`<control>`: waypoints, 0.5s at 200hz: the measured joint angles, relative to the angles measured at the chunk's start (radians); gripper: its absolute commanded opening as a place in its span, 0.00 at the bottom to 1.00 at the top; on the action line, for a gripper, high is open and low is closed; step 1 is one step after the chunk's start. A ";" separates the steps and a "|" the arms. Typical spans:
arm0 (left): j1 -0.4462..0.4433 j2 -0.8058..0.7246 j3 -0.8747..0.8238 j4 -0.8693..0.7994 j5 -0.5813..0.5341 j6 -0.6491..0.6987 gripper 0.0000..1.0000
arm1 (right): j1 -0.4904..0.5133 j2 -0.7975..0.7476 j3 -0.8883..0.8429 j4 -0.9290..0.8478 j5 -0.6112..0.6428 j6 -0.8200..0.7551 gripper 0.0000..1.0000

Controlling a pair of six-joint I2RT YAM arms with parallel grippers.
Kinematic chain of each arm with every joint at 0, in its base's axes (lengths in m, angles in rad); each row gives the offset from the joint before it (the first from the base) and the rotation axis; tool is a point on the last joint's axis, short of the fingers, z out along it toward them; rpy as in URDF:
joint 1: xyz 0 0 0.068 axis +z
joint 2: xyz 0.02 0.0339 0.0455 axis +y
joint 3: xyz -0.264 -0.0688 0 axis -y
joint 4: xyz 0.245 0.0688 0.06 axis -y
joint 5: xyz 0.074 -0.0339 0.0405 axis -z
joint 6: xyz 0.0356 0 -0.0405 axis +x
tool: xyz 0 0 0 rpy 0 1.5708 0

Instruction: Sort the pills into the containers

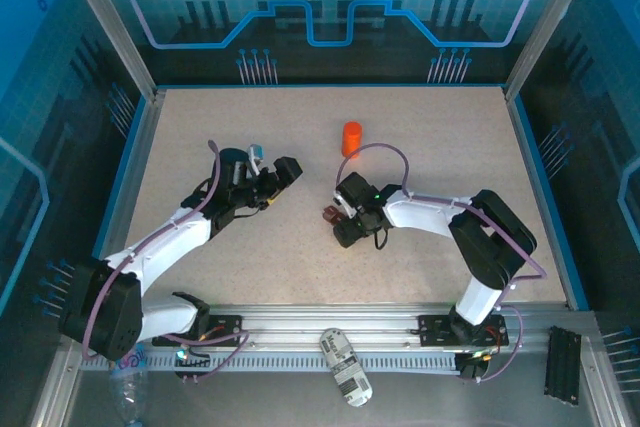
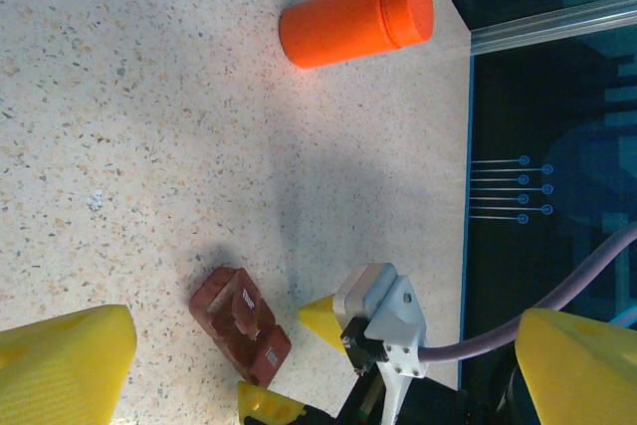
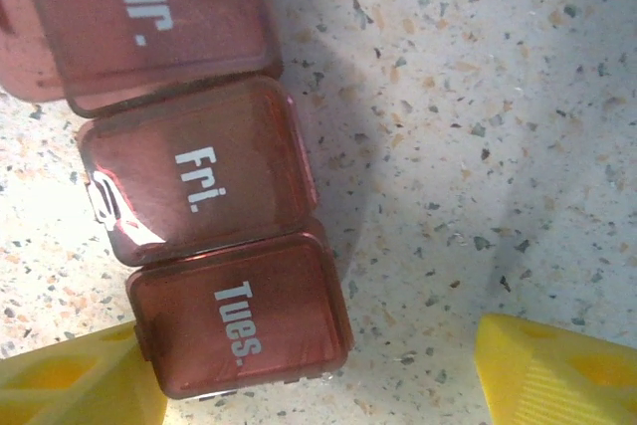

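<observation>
Right wrist: containers [image 3: 199, 196] by parted right claw [image 3: 309, 345].

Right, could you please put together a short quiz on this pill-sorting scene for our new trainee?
1. Which lid of the pill box lies nearest the fingers of the right end effector? A) Thur. B) Fri. C) Tues.
2. True or false: the orange bottle is touching the pill box.
3. Fill in the blank: the jaws of the left end effector stand ____.

Key: 1 C; 2 false, bare table lies between them; 3 open.
</observation>
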 measured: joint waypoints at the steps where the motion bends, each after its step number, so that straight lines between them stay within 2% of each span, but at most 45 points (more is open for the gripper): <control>1: 0.000 0.000 0.000 0.000 0.000 0.000 0.99 | -0.001 0.000 0.000 0.000 0.000 0.000 0.79; 100: 0.000 0.005 0.000 0.018 0.001 -0.001 0.99 | -0.050 -0.013 -0.001 -0.002 0.003 0.000 0.79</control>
